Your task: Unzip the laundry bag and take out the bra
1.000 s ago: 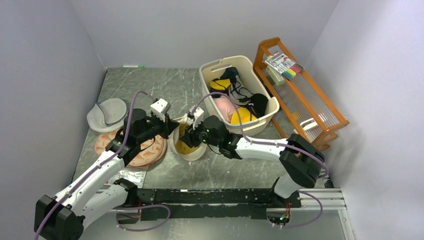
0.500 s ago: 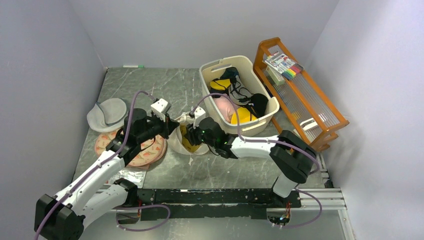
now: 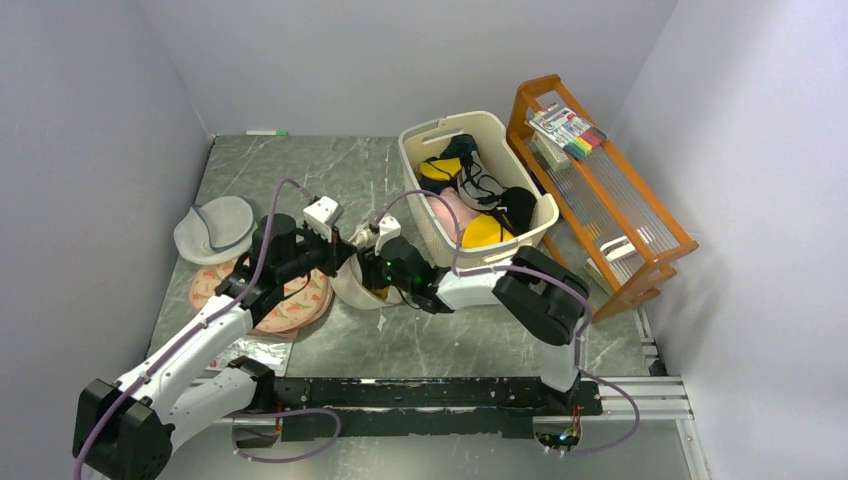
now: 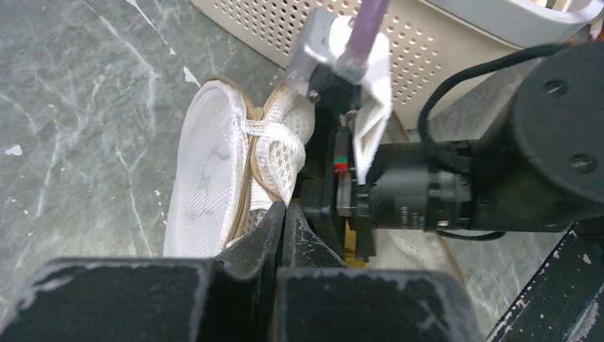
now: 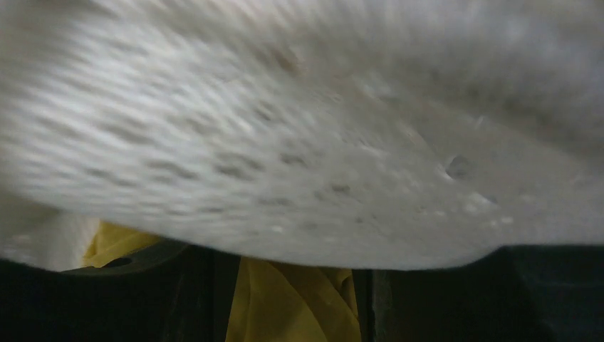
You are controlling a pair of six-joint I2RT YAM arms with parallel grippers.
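The cream-white mesh laundry bag (image 3: 347, 287) lies mid-table, its opening lifted; in the left wrist view the laundry bag (image 4: 206, 171) has its rim held up. My left gripper (image 4: 285, 208) is shut on the mesh edge by the zip and holds it up, seen from above as the left gripper (image 3: 338, 250). My right arm (image 4: 427, 192) reaches into the opening. Inside, the right gripper (image 5: 288, 285) has its fingers apart, with the mustard-yellow bra (image 5: 285, 317) bunched between them. Mesh covers the upper part of that view. From above the bra is mostly hidden.
A cream basket (image 3: 520, 240) of garments stands right behind the bag. A wooden rack (image 3: 600, 200) is at the far right. The pink printed bag (image 3: 290, 305) and grey bag (image 3: 215, 228) lie to the left. A foil packet (image 3: 255, 352) sits near the front.
My right arm has pushed left and deeper into the bag, its jaws have widened, and less yellow shows from above. The left gripper has kept its hold on the rim.
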